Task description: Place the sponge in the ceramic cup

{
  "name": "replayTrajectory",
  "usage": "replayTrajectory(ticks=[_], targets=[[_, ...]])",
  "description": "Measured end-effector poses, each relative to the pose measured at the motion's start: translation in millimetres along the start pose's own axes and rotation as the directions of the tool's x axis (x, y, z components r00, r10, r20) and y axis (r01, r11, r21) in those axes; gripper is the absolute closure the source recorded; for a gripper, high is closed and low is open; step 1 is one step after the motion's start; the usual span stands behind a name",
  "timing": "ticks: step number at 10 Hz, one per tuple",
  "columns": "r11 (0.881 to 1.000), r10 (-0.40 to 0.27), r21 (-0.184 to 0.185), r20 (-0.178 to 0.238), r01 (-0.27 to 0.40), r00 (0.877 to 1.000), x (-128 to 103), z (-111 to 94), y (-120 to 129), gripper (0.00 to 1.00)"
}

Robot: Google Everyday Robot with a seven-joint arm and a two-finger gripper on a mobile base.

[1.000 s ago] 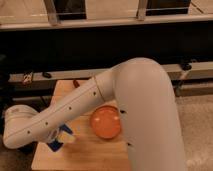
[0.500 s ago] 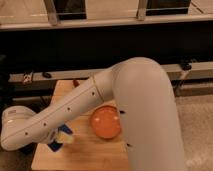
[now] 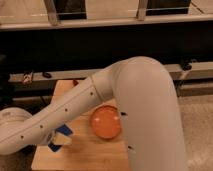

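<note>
A white robot arm [image 3: 135, 100] sweeps from the right of the camera view down to the near-left corner of 1 small wooden table [image 3: 90, 157]. The gripper [image 3: 56, 138] sits low over that corner, mostly hidden under the forearm, and it cannot be told whether it is spread or pressed together.

A patch of bright blue, the sponge [image 3: 65, 132], shows just below the forearm. A pale white shape [image 3: 62, 141] touches it and may be the ceramic cup, though that is not certain. Whether the sponge is inside the cup, above it or beside it cannot be told.

1 wide orange bowl [image 3: 106, 122] sits near the middle of the table, close to the forearm.

Several things could go wrong:
- The cup looks small, so the sponge could catch its rim and tip it.
- A sideways push could slide the cup off the near-left corner.
- The forearm hides the spot, so a miss would be hard to notice.
- A swing of the arm could knock the bowl.
</note>
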Motion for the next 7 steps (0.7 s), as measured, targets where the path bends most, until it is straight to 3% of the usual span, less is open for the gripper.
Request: replayTrajectory(ticks=[7], targets=[[0.996,0.01,0.086,-0.01,-0.009,1.0,6,-64,8,0.2]])
